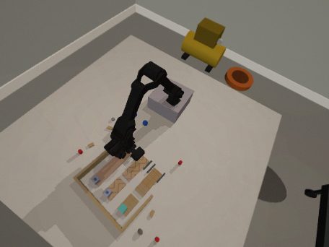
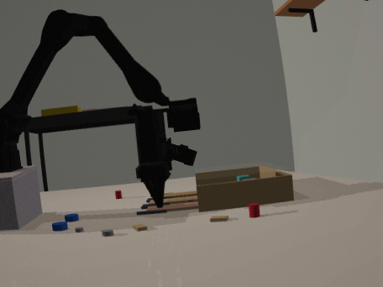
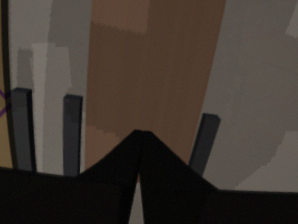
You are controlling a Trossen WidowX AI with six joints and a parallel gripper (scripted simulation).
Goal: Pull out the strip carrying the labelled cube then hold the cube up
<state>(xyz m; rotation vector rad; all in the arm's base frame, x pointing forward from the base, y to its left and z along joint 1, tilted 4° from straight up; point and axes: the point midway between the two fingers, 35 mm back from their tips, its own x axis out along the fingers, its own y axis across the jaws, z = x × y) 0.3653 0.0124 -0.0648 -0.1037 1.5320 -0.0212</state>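
A plain reddish-brown strip (image 1: 111, 167) (image 2: 181, 206) (image 3: 150, 75) shows no gap in its visible part; the arm hides its near end in the top view. A grey-blue cube with a dark mark (image 1: 95, 179) sits at its far end. The zigzag strip (image 1: 135, 169) has a gap across it and a similar marked cube (image 1: 107, 192) at its far end. The woven strip (image 1: 148, 181) also has a gap, with a teal cube (image 1: 123, 208) at its far end. My gripper (image 2: 160, 206) (image 3: 141, 138) is shut and empty, tips down at the plain strip's top; contact is unclear.
A low wooden walled enclosure (image 1: 97, 203) (image 2: 248, 195) surrounds the strips' far parts. Dark low bars (image 1: 161, 177) (image 3: 72, 135) (image 3: 205, 142) flank the near ends. Red cylinders (image 1: 80, 152) (image 1: 180, 162) (image 2: 254, 210), blue discs (image 1: 145, 123) (image 2: 60, 226) and small wooden blocks (image 1: 91, 144) (image 2: 219, 218) lie around.
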